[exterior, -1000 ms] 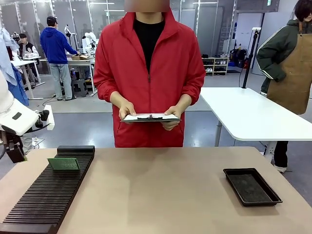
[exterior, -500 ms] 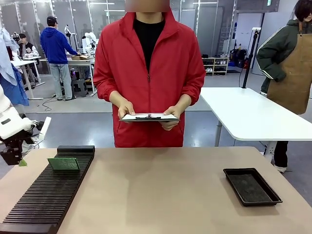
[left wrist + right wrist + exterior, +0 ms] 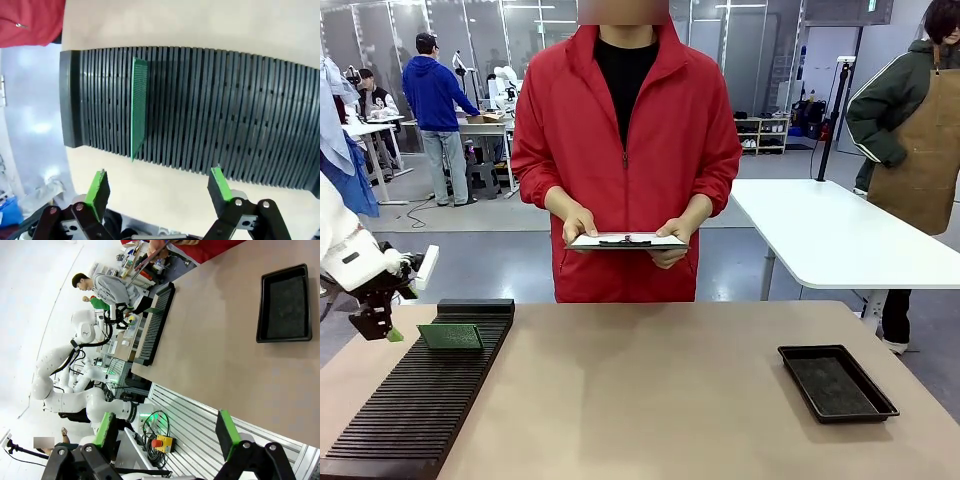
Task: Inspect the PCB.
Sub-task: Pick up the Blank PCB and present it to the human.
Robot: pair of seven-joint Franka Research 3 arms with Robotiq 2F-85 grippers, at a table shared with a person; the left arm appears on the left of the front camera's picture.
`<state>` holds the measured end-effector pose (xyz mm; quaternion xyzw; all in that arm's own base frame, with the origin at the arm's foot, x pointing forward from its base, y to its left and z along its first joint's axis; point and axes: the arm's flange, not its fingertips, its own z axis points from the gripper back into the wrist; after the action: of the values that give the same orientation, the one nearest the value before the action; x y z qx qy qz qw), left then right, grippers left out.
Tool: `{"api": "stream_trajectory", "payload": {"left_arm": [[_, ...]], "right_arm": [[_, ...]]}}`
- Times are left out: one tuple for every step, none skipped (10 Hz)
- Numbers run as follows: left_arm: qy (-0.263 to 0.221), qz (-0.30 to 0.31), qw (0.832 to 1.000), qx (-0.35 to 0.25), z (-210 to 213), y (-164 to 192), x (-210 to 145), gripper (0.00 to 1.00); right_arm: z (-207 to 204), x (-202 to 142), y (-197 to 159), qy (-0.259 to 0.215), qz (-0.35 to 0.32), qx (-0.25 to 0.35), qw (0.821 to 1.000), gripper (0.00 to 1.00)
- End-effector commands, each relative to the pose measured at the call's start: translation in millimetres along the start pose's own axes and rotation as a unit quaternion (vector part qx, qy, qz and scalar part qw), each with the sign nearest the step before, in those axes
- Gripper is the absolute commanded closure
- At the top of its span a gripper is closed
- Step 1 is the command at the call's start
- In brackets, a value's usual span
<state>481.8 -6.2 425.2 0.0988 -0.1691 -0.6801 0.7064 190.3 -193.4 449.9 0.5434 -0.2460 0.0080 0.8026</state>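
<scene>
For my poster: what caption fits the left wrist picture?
Open left gripper hovers near a slotted black rack with one green PCB standing in it.

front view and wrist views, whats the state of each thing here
PCB, upright in a rack slot, untouched
rack, holds one board
tray, empty
clipboard, held level by the person
left end effector, open, near the PCB, empty
right end effector, open, empty

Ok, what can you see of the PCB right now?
The PCB is a small, thin, green rectangular board whose face shows a fine dotted grid. It stands on edge in a slot of the black ribbed rack, near the rack's far end, broad face toward the robot. Only the rack touches it; nothing grips it.
</scene>
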Motion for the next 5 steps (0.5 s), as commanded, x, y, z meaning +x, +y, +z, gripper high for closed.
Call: {"api": "stream_trajectory", "payload": {"left_arm": [[-0.006, -0.006, 1.0, 0.0, -14.6, 23.3, -4.8, 0.0], [-0.009, -0.018, 1.0, 0.0, -22.5, 28.1, -2.1, 0.0], [0.012, -0.016, 1.0, -0.007, -34.7, 32.9, -2.3, 0.0], [0.006, -0.014, 1.0, -0.015, -43.6, 36.0, -3.7, 0.0], [0.02, -0.012, 1.0, -0.018, -51.9, 36.5, -3.4, 0.0]], "right_arm": [[1.2, 0.7, 1.4, -0.002, 0.008, 0.005, 1.0, 0.0], [1.2, 0.7, 1.4, -0.002, 0.008, 0.005, 1.0, 0.0], [1.2, 0.7, 1.4, -0.002, 0.008, 0.005, 1.0, 0.0], [1.2, 0.7, 1.4, -0.002, 0.008, 0.005, 1.0, 0.0], [1.2, 0.7, 1.4, -0.002, 0.008, 0.005, 1.0, 0.0]]}}
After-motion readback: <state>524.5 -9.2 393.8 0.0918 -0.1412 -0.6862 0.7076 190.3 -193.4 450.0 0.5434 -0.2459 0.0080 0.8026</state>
